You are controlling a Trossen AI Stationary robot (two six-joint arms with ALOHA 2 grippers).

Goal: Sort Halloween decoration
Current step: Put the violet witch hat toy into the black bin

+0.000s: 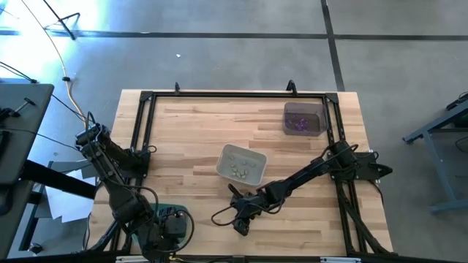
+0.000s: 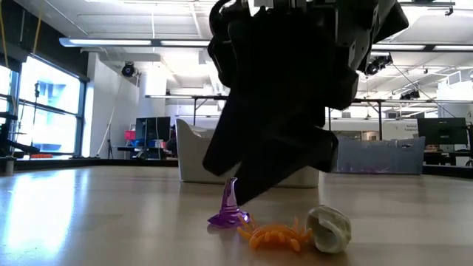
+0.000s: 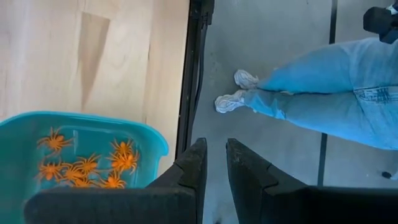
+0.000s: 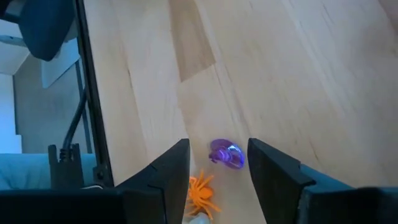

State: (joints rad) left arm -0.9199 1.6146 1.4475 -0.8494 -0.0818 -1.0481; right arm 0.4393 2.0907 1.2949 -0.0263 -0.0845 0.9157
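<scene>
Fig.: R end effector [image 4: 219, 180] is hanging low over the desk [image 1: 190, 139], fingers spread w/ nothing between them, straddling the purple trinket [image 4: 226, 154]. Judged reason: it is lining up for a pick, jaws wide enough to clear the piece.

All places rel. to the purple trinket: orange spider [image 4: 200, 191] is lying just beside it; a pale trinket [image 2: 329, 227] is sitting just past the spider. The pale tray [image 1: 240, 164] is standing near; the grey tray [image 1: 303, 117] w/ purple pieces is well apart, at the desk's far right corner. Trays are apparently serving one colour each.

L end effector [image 3: 215, 171] is waiting well apart, above the green tray [image 3: 149, 134] of orange spiders; fingers are narrowly parted, pinching nothing.

View diffs: low view is showing all three loose pieces side by side, purple one upright, but the arm is blocking most else. R wrist view is showing the straddle. High view is giving tray layout only; loose pieces too small to tell. L wrist view is showing a person's legs on the floor.
</scene>
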